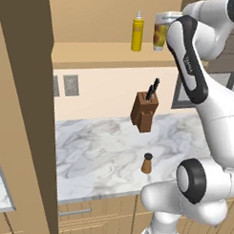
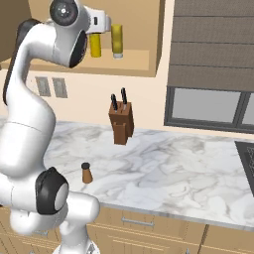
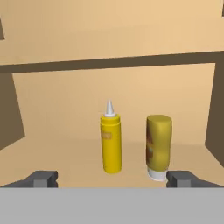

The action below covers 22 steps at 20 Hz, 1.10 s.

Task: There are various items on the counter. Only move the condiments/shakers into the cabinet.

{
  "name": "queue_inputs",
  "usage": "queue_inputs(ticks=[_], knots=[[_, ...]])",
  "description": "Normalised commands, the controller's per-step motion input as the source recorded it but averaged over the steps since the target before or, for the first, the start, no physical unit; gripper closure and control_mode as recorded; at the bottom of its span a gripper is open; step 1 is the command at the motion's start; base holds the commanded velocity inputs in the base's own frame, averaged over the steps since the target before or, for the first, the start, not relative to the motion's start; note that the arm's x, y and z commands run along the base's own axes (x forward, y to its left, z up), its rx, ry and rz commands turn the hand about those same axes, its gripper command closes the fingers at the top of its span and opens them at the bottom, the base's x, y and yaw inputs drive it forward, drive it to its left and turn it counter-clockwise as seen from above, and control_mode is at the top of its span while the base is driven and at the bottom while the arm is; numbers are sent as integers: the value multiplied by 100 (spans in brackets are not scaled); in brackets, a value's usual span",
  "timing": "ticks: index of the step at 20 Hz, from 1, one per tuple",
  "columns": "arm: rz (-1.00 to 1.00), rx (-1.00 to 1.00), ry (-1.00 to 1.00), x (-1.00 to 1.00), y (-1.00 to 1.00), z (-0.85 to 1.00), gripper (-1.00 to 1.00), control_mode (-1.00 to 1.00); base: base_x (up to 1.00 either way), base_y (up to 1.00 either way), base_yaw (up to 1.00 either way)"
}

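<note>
On the cabinet shelf [image 1: 92, 53] stand the tall yellow squeeze bottle [image 3: 111, 144] with its white nozzle and, to its right, the yellow-orange jar [image 3: 159, 146]. From the left base view the bottle [image 1: 137, 31] shows whole, while my arm partly covers the jar [image 1: 161, 32]. My gripper [image 3: 112, 178] is open and empty. It hangs in front of the shelf, a little short of both containers. The tiny brown black-topped shaker [image 1: 147, 163] stands alone on the marble counter [image 1: 98, 156], near its front edge [image 2: 87, 173].
A brown knife block [image 1: 145, 112] with black handles stands at the back of the counter [image 2: 121, 124]. A light wood panel [image 1: 28, 111] rises at the left. At the right is a dark window [image 2: 208, 106], and a stove edge [image 2: 246, 154].
</note>
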Motion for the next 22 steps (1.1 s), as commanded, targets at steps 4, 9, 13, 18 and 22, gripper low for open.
queue_inputs(ticks=[4,9,13,18,22], knots=[[0,-5,0,-100,14,-5,-100,-100,0,0,0],[0,-8,16,-100,0,-36,-100,-100,0,0,0],[0,-6,21,-90,7,-74,-100,-100,0,0,0],[-6,-4,0,-85,33,-62,-100,-100,0,0,0],[-22,-3,3,-31,51,-48,-100,-100,0,0,0]])
